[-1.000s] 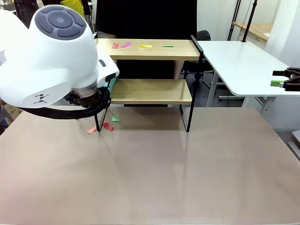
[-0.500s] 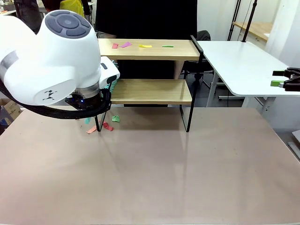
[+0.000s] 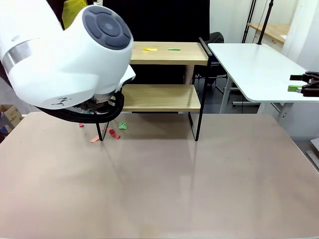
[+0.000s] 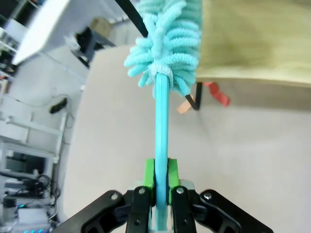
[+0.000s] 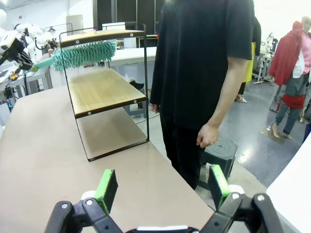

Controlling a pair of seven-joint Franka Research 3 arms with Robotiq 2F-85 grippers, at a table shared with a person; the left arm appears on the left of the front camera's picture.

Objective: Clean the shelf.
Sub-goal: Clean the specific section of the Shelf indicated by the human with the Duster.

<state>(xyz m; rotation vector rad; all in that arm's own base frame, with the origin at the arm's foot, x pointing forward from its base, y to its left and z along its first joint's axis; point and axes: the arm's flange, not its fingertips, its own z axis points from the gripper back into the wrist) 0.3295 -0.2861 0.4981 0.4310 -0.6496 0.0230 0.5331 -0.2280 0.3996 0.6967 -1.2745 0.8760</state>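
Observation:
The shelf [image 3: 164,97] stands at the table's far side, two wooden boards in a black frame. A yellow scrap [image 3: 149,49] and a green scrap [image 3: 173,49] lie on its top board. My left gripper [image 4: 162,177] is shut on the handle of a teal duster [image 4: 170,43], whose fluffy head is at the board's edge. In the right wrist view the duster [image 5: 82,54] sits at the far end of the shelf [image 5: 102,90], just under the top board. My right gripper [image 5: 163,189] is open and holds nothing; it also shows at the far right [image 3: 300,84].
Paper scraps [image 3: 113,133] lie on the table by the shelf's front left leg, red and orange ones [image 4: 214,94] among them. A person [image 5: 204,73] in black stands behind the shelf. A white table [image 3: 259,69] sits at the back right.
My left arm has swung right and up, now covering the left part of the top board and the pink scraps there. The shelf has shifted slightly left. The right gripper has not moved.

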